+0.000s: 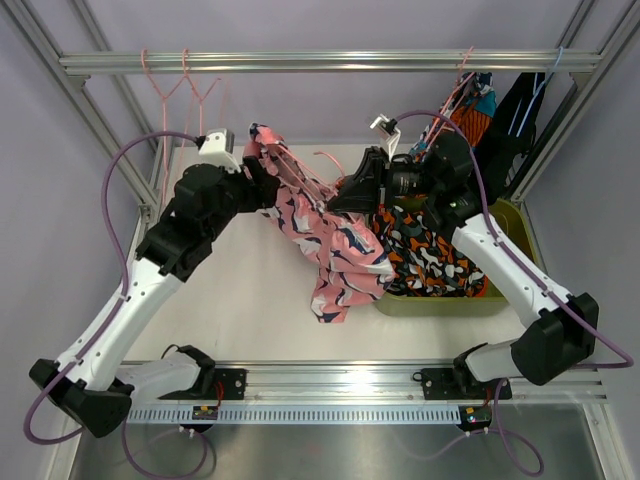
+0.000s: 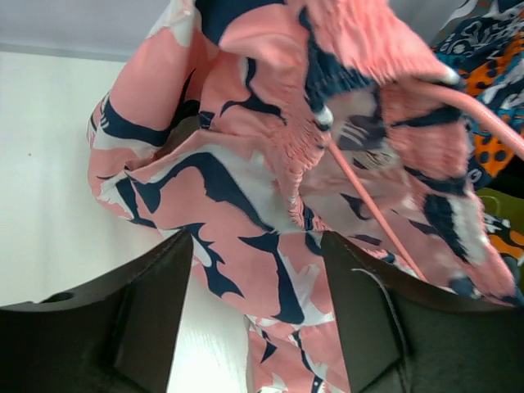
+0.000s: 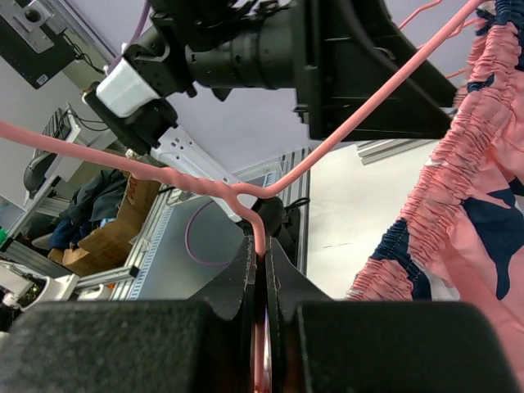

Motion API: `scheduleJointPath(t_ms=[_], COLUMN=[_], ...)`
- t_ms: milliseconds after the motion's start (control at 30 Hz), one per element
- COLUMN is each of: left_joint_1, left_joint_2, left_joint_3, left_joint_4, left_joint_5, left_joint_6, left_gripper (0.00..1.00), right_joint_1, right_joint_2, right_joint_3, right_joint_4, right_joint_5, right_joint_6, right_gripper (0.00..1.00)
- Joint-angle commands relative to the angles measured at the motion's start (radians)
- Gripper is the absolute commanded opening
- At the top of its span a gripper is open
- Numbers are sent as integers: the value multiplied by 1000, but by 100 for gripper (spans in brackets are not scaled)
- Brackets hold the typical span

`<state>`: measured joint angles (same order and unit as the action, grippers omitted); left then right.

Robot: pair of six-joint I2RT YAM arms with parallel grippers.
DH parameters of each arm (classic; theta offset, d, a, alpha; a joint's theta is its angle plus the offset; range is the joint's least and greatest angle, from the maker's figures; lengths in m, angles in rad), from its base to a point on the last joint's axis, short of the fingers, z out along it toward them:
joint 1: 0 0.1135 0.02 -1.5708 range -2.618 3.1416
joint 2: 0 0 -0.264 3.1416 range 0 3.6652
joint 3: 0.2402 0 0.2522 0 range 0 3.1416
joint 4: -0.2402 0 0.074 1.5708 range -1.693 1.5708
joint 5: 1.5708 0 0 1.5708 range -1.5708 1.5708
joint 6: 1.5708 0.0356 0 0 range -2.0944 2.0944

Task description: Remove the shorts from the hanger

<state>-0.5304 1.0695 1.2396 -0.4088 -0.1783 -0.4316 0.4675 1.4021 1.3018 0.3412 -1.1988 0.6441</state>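
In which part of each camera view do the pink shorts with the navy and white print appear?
Top external: the pink shorts hang in the centre, draped downward.
Left wrist: they fill the middle and top of the picture.
Right wrist: the gathered waistband and some of the printed cloth show, at the right edge.
Shared landmark: the pink hanger running through their waistband, visible in all three views.

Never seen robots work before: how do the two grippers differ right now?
The left gripper has its jaws wide apart; the right gripper has them pinched shut. The left gripper faces the pink shorts; the right gripper clamps the pink hanger. Both are black with two fingers.
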Motion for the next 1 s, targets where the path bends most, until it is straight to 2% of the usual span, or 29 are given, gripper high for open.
scheduleJointPath(t_ms=[0, 233, 333, 467, 533, 600, 767, 900, 967], left_joint_1=[15, 32, 35, 40, 50, 73, 138, 176, 193], left_joint_2=[30, 46, 34, 30, 38, 40, 69, 84, 86], left_joint_3=[86, 106, 101, 97, 89, 72, 60, 66, 73], left_joint_4=[10, 83, 106, 91, 80, 90, 128, 191, 209], left_joint_5=[-64, 16, 55, 43, 33, 39, 101, 184, 220], left_joint_6=[-18, -30, -39, -33, -30, -38, -41, -45, -42], left_gripper=[64, 64, 68, 68, 61, 45, 37, 22, 7], right_joint_1=[19, 19, 19, 19, 19, 19, 19, 20, 19], right_joint_2=[-51, -66, -66, -57, -55, -57, -66, -77, -81], right_joint_3=[-16, -47, -44, -33, -30, -24, -35, -39, -41], right_joint_4=[-5, -37, -54, -50, -41, -41, -41, -83, -113], right_joint_5=[-31, -21, -2, -5, -11, -15, -24, -15, -10], right_joint_6=[-66, -87, -103, -101, -93, -95, -101, -136, -153], right_gripper=[0, 0, 0, 0, 0, 0, 0, 0, 0])
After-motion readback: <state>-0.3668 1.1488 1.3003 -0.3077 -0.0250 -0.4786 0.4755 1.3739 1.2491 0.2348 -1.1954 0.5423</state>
